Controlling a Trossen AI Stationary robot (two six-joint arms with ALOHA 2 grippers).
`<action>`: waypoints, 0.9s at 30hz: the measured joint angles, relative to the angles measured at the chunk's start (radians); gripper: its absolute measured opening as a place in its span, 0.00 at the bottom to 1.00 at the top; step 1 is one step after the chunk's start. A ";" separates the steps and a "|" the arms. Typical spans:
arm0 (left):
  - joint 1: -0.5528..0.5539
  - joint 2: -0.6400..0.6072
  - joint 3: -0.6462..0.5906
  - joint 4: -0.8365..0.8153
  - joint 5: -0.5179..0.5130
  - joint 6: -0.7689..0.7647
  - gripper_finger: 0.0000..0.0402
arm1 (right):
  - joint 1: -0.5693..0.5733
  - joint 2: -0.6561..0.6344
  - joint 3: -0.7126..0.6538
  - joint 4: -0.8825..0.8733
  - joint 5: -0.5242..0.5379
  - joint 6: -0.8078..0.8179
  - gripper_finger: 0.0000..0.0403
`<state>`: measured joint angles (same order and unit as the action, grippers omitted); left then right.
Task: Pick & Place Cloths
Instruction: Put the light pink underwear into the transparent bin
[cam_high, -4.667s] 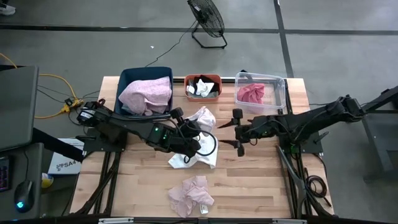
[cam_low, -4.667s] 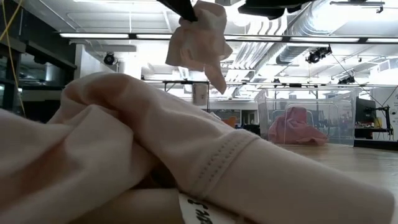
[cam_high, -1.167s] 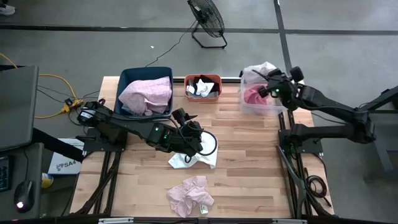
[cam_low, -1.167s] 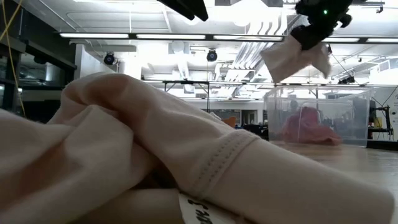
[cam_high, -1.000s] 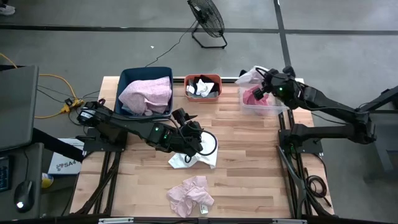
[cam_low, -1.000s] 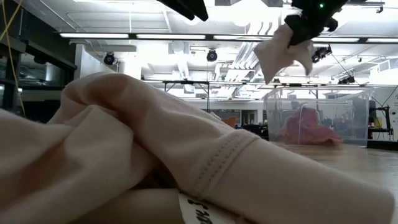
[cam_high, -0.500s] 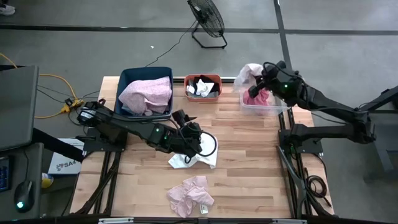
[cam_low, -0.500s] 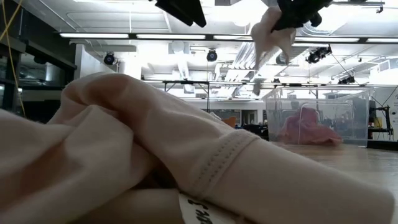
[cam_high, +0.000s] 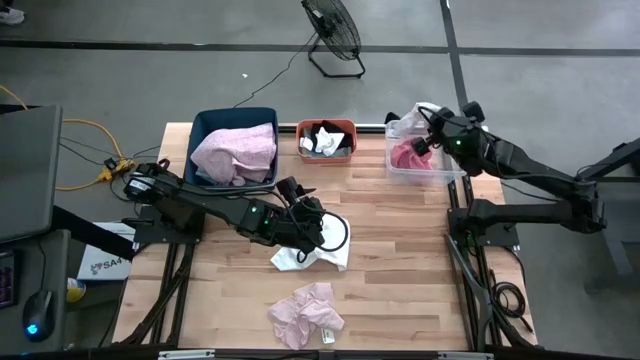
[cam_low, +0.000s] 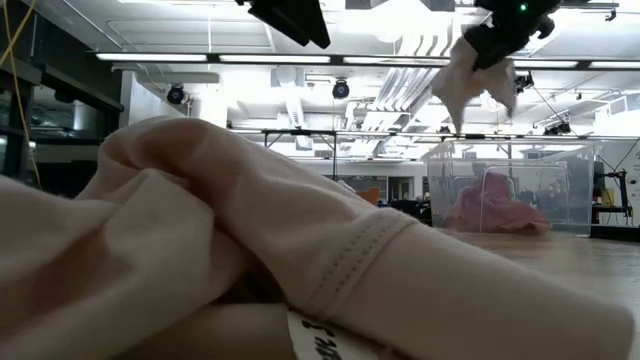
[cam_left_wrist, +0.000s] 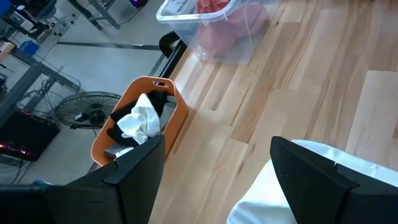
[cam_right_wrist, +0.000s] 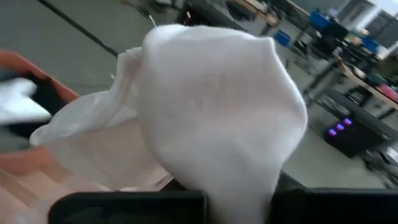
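My right gripper (cam_high: 428, 130) is shut on a white cloth (cam_high: 410, 122) that hangs above the clear bin (cam_high: 448, 160) at the table's far right; the low view shows this white cloth (cam_low: 478, 85) dangling over the bin. My left gripper (cam_high: 300, 205) stands open at mid-table, well above a second white cloth (cam_high: 312, 250) that lies crumpled on the wood. Its fingers (cam_left_wrist: 134, 171) frame that cloth's edge (cam_left_wrist: 292, 193) without touching it. A pale pink cloth (cam_high: 308, 315) lies by the near edge and fills the low view's foreground (cam_low: 200, 250). My right gripper pinches a bunched upper part of the white cloth (cam_right_wrist: 236, 180) between its two fingers, coming from the table's right and slanting a little down. The rest of the cloth hangs slack below the fingers (cam_low: 500, 35), clear of the bin and the table.
A blue bin (cam_high: 205, 125) holding a pink cloth and an orange bin (cam_high: 326, 127) with black and white cloths stand along the far edge. A red-pink cloth (cam_high: 408, 155) lies in the clear bin. Bare wood lies between the two arms.
My right gripper has closed on the white cloth at mid-table and carried it up and toward the table's right and far edge, over the clear bin, rolling its wrist as it went. The cloth stays hanging from the shut fingers.
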<state>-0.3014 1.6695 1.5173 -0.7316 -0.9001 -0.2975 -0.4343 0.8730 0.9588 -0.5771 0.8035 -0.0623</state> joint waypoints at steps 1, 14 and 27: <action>0.000 0.000 0.000 0.001 0.000 0.000 0.70 | 0.000 0.000 0.000 -0.024 0.013 0.010 0.04; 0.000 0.000 0.000 0.007 0.000 0.000 0.70 | -0.052 0.059 -0.005 -0.235 -0.041 0.157 0.04; 0.000 0.000 -0.001 0.004 0.000 0.000 0.70 | -0.191 0.268 -0.005 -0.234 -0.191 0.227 0.04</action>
<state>-0.3016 1.6695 1.5167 -0.7273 -0.8997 -0.2974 -0.6257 1.1414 0.9539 -0.8108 0.6123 0.1646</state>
